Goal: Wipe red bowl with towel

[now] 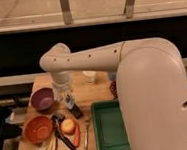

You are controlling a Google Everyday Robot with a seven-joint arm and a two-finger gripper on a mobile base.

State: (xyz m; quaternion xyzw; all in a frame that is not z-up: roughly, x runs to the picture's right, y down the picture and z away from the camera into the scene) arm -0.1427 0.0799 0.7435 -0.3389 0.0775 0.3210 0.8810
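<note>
Our gripper (64, 98) hangs below the white arm (85, 58) over the wooden table (98, 92), just beside the purple round bowl (42, 99); we cannot tell how wide it stands or whether it holds anything. Nearest us lie a black-handled utensil (64, 137), a silver fork (87, 135) and the green rectangular tray (111, 134). The red round bowl (38, 129) sits front left, apart from the gripper, near a yellow-orange round fruit (67, 126). Farther back stands a small white cup (90, 77).

Arm (152, 78) is skinned in smooth, matt off-white plastic, gripper (64, 97) is held over the matt wooden table (99, 91) beside the purple bowl (42, 99), and smooth plastic with faint sheen is read on red bowl (38, 129) and green tray (113, 132).
</note>
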